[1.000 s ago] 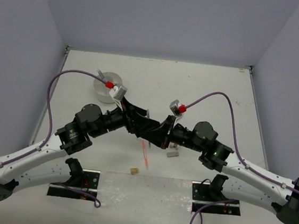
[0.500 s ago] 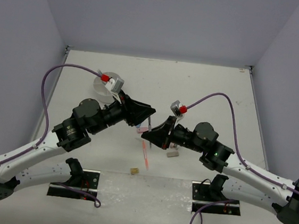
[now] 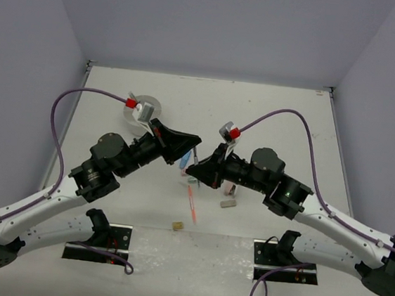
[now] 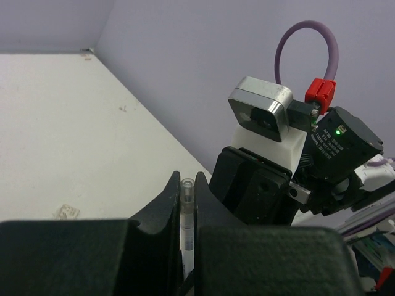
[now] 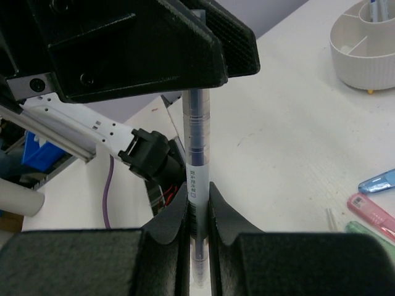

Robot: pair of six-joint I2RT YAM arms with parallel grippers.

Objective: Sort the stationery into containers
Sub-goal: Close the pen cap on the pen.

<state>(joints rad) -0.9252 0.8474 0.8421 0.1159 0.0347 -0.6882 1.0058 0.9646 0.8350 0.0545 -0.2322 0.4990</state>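
While both end effectors are closed on the same blue pen, treat the step as a mid-air handover. The right end effector pinches the lower barrel. The left end effector clamps the upper end. The pen stands clear of the desk, between the two arms. The white tub sits on the left arm's side, so the left arm is judged to be the receiver.

Procedure:
1. Confirm that the receiving fingers seat squarely on the barrel.
2. Release the right pinch fully before either arm moves.
3. Withdraw the right arm along the pen axis, not across it, so the pen is not levered loose.
4. Carry the pen upright to the tub compartment where a pen-like item stands.

Avoid sweeping the blue clip and pink clip lying on the desk nearby.
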